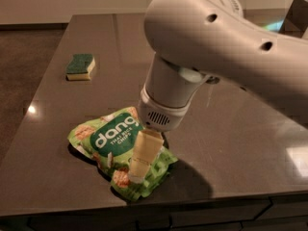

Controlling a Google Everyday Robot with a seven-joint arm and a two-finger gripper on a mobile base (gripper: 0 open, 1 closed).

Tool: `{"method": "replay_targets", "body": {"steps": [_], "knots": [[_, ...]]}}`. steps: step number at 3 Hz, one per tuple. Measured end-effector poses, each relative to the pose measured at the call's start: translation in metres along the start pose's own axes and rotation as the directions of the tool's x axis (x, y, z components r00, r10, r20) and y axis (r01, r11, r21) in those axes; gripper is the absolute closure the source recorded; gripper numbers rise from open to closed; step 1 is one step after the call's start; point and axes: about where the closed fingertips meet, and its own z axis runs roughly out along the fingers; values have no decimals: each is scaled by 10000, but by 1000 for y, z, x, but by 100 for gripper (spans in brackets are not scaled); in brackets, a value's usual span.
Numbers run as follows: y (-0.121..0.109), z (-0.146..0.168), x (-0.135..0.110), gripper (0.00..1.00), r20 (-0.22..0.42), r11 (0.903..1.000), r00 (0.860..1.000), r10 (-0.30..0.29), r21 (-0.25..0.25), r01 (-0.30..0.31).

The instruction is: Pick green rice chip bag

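Note:
The green rice chip bag [108, 143] lies flat on the dark table [231, 143] near its front edge, a crinkly light-green bag with a dark green "dang" panel. My gripper [139, 170] hangs from the big white arm and points down onto the bag's right half. One cream finger [143, 153] shows, its tip resting on or just above the bag. The other finger is hidden.
A small green-and-yellow sponge [80, 67] lies at the back left of the table. The table's front edge [144, 206] runs just below the bag. The white arm [226, 47] fills the upper right of the view.

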Motion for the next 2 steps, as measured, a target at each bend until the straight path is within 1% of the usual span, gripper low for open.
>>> {"method": "replay_targets", "body": {"steps": [1, 2], "knots": [[7, 11, -7, 0, -189, 9997, 9998, -33, -235, 29], [10, 15, -11, 14, -279, 9994, 9996, -15, -338, 6]]}}
